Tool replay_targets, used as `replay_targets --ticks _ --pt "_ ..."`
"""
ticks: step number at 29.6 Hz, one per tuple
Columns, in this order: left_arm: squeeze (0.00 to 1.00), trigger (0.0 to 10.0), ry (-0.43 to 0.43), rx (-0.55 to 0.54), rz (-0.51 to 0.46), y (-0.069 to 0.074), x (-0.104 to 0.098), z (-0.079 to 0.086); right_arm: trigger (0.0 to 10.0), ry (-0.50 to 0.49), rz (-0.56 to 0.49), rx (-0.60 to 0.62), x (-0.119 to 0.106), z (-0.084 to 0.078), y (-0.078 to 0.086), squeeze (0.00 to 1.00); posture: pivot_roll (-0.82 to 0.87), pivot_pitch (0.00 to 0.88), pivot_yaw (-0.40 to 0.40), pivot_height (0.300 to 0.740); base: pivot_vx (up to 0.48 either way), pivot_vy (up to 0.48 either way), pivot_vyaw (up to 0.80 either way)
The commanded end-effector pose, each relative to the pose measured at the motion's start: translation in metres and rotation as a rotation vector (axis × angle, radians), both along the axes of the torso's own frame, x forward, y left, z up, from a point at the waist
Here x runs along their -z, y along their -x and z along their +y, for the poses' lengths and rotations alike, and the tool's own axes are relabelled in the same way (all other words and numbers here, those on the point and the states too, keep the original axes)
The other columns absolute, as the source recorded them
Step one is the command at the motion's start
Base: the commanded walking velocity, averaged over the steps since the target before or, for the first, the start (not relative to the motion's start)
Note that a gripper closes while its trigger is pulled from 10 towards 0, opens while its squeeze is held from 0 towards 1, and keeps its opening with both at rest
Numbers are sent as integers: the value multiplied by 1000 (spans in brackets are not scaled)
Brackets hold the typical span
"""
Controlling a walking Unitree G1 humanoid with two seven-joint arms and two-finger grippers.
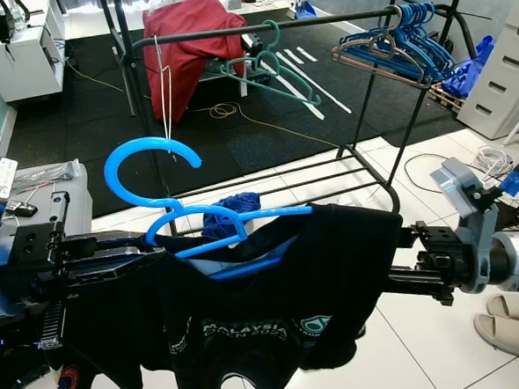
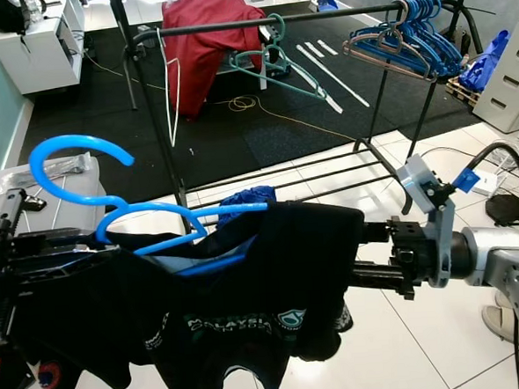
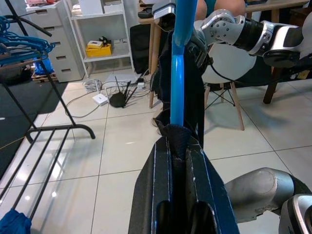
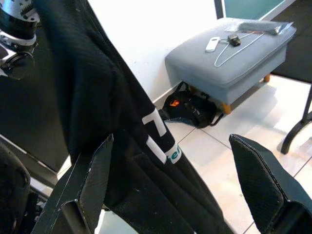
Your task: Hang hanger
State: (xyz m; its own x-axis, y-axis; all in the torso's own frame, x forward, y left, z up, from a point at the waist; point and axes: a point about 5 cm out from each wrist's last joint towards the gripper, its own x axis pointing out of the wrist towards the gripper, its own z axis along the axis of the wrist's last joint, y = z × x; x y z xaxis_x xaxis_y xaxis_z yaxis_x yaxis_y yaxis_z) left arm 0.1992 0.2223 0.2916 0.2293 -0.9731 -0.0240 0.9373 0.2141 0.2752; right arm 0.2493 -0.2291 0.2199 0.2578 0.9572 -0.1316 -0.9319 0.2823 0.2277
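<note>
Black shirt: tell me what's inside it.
The blue hanger runs inside the black shirt; its hook and one arm show above the collar, the rest is covered. The left gripper clamps hanger and cloth.

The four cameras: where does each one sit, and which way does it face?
Left eye: head, looking down at the blue hanger carrying a black T-shirt before the clothes rack; both arms show.
Right eye: the same scene.
Left wrist: along the left end effector, shut on the blue hanger.
Right wrist: along the open right end effector; shares the black T-shirt.
</note>
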Motion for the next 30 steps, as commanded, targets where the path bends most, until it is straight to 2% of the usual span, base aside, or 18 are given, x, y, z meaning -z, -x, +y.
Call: replay_targets --ticks 1,3,6,9,12,14,16,17,18,19,20,21,23,30 --pt "0 10000 -11 17 -2 1 -4 -1 10000 -42 -13 15 -8 -8 3 0 -79 77 -13 740 0 0 0" --pt "0 10000 -12 16 -1 1 -3 -1 10000 -74 -23 28 -13 -13 3 0 -79 78 -13 740 0 0 0" --pt "0 10000 -13 15 -2 1 -4 0 10000 -217 -69 52 -32 -21 6 0 -82 78 -11 740 0 0 0" --pt "0 10000 -12 15 -2 1 -4 0 10000 -249 -82 61 -37 -22 6 0 -82 78 -11 740 0 0 0" --pt "0 10000 -13 21 -3 1 -4 0 10000 -361 -165 143 -50 -30 -2 0 -83 77 -7 740 0 0 0" --pt "0 10000 -13 21 -4 0 -4 0 10000 -361 -161 125 -50 -27 -1 0 -83 78 -5 740 0 0 0" --pt "0 10000 -14 22 -4 0 -4 0 10000 -347 -144 92 -48 -23 1 0 -83 78 -5 740 0 0 0" --pt "0 10000 -13 22 -5 0 -4 -1 10000 -284 -107 74 -38 -16 2 0 -82 77 -7 740 0 0 0" --pt "0 10000 -13 22 -5 0 -4 -1 10000 -284 -107 74 -38 -16 2 0 -82 77 -7 740 0 0 0" --pt "0 10000 -13 22 -6 0 -4 -1 10000 -243 -80 65 -31 -12 3 0 -82 77 -7 740 0 0 0" --pt "0 10000 -12 23 -6 0 -4 -1 10000 -155 -49 71 -17 -8 2 0 -81 78 -9 740 0 0 0" --pt "0 10000 -12 23 -6 0 -4 -1 10000 -155 -49 71 -17 -8 2 0 -81 78 -9 740 0 0 0" --pt "0 10000 -11 23 -7 1 -4 -1 10000 -73 -38 88 -3 -4 0 0 -81 78 -9 740 0 0 0" --pt "0 10000 -12 21 -10 1 -5 -1 10000 -21 -48 138 2 -5 -7 0 -76 78 -10 740 0 0 0"
